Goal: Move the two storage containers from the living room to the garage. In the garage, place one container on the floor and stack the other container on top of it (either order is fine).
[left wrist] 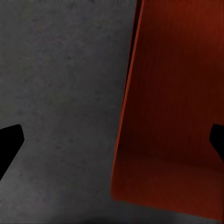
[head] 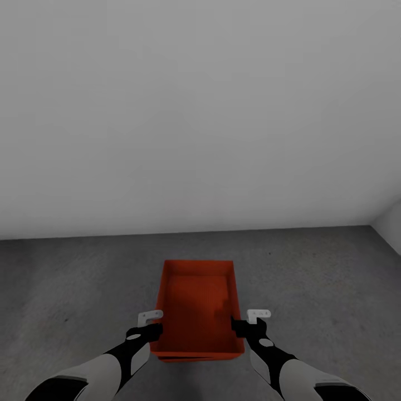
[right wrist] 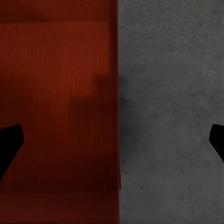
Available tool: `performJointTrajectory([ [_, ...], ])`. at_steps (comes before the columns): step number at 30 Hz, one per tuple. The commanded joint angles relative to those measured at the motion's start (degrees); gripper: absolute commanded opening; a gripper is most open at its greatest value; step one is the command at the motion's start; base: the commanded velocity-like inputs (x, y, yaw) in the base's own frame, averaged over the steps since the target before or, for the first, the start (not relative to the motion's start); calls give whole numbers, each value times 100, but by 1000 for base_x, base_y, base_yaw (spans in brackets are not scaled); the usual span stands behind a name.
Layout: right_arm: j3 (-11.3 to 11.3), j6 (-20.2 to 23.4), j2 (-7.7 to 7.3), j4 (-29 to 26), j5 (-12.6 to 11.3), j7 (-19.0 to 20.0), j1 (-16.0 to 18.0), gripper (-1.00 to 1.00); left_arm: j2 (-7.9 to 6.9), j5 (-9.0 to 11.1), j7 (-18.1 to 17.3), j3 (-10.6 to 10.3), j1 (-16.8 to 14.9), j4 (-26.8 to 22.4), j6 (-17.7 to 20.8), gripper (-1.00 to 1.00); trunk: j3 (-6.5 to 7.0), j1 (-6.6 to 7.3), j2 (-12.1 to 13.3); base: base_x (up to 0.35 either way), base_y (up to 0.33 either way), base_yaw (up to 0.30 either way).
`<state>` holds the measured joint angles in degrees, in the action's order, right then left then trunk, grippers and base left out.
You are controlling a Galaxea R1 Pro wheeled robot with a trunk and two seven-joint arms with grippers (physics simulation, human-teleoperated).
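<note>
An orange-red storage container (head: 197,303) rests open side up on the dark grey concrete floor (head: 78,278) of the garage, close to the white wall. My left gripper (head: 150,329) stands open astride the container's left side wall (left wrist: 168,102), one dark fingertip (left wrist: 9,144) outside it and the other inside. On the opposite side, my right gripper (head: 245,325) is open across the right side wall (right wrist: 60,93) in the same way. A thin orange-red edge (head: 195,358) shows under the container's near end; I cannot tell whether it belongs to a second container.
A plain white wall (head: 200,111) meets the floor just beyond the container. Another wall comes in at the far right corner (head: 390,223). Bare concrete lies to the left (left wrist: 60,93) and right (right wrist: 172,93) of the container.
</note>
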<state>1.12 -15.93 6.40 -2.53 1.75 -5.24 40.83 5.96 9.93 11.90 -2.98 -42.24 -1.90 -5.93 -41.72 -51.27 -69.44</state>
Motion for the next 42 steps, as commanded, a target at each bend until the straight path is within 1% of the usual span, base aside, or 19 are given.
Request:
performJointTrajectory([
  [1, 11, -19, 2, 6, 19, -21, 4, 100, 1, 53, 14, -34, -3, 6, -22, 100, 15, 23, 39, 0, 0, 0],
  [42, 11, -20, 2, 6, 19, -21, 4, 100, -7, 53, 14, -33, -3, 6, -22, 100, 751, 923, 1684, 0, 0, 0],
])
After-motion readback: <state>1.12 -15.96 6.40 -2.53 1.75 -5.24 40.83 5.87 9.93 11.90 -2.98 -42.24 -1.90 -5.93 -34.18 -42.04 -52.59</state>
